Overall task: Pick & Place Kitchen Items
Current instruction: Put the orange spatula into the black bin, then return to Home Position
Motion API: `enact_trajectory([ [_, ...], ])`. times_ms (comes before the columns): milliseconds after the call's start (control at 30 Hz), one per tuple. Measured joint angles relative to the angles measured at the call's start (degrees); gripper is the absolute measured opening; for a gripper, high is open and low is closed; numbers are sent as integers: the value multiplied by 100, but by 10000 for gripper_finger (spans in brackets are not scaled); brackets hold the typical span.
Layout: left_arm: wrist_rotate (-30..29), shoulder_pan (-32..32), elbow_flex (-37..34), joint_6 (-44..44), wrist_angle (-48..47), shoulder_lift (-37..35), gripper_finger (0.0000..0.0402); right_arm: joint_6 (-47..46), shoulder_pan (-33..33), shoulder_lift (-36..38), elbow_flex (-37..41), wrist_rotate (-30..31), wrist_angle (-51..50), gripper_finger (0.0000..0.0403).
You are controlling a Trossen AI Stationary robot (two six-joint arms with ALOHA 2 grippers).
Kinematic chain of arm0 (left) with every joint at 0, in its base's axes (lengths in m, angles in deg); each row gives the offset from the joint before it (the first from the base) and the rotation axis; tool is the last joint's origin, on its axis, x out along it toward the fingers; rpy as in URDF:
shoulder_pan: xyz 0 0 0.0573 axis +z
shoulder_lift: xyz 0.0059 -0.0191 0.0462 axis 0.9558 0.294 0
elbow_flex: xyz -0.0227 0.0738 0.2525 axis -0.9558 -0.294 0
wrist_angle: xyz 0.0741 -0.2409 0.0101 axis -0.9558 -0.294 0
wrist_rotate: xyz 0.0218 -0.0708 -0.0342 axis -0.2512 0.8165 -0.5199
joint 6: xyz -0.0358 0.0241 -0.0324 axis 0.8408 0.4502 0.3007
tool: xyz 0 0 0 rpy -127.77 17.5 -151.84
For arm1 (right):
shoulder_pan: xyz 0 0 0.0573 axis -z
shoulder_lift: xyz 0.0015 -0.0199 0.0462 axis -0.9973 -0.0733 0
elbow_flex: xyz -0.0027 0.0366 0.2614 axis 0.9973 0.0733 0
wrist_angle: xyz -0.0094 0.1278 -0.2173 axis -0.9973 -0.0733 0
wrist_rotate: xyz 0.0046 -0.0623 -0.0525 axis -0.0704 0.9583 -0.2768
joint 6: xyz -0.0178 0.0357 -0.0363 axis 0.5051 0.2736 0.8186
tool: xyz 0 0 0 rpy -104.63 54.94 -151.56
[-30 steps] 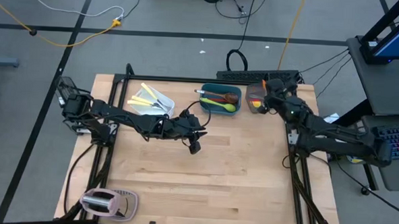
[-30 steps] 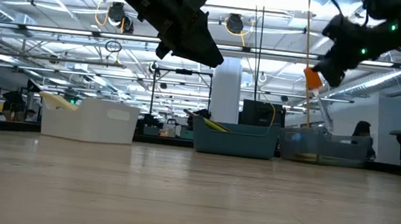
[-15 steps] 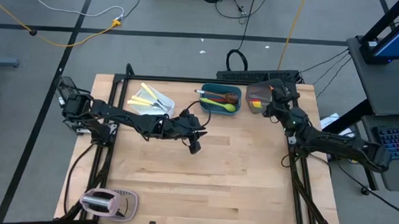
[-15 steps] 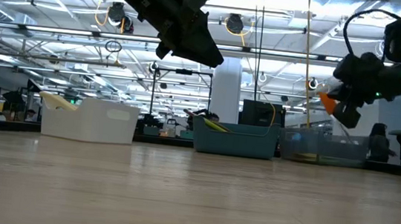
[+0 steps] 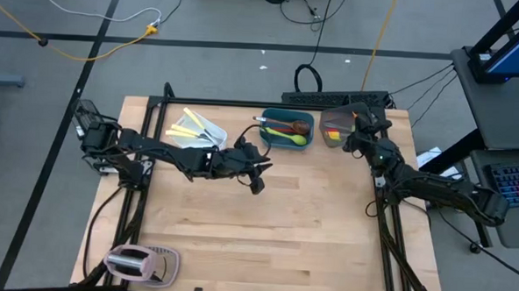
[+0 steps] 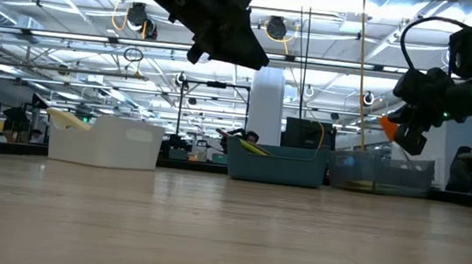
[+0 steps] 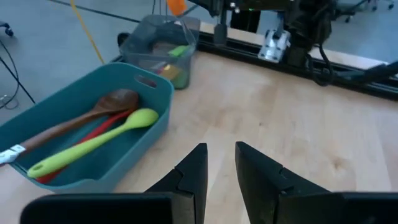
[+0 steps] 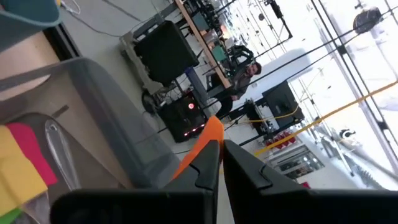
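Wooden planks made up the table (image 5: 265,216), with a pinkish toaster (image 5: 131,263) at its near left corner. Along the far edge sat a white tub (image 5: 193,129) of yellow-handled knives (image 5: 183,132), a teal tub (image 5: 286,129) holding a wooden spoon (image 7: 81,118), a red spoon (image 7: 93,134) and a green spoon (image 7: 93,142), and a smoky-grey tub (image 5: 333,128). Over that grey tub the right gripper (image 8: 219,155) pinched an orange spatula (image 8: 202,146) between nearly closed fingers. Meanwhile the left gripper (image 7: 220,165) hovered empty near the teal tub, fingers slightly parted.
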Motion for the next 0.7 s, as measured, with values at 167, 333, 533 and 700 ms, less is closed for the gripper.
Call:
enact_trajectory([
  [167, -2, 158, 0, 2, 51, 0, 88, -258, 0, 0, 3, 0, 2, 27],
  [333, -2, 308, 0, 28, 50, 0, 88, -286, 0, 0, 7, 0, 0, 40],
  [533, -2, 392, 0, 50, 48, 0, 88, -296, 0, -2, 10, 0, -175, 72],
  [700, -2, 394, 0, 59, 48, 0, 88, -296, 0, -2, 10, 0, -179, 103],
])
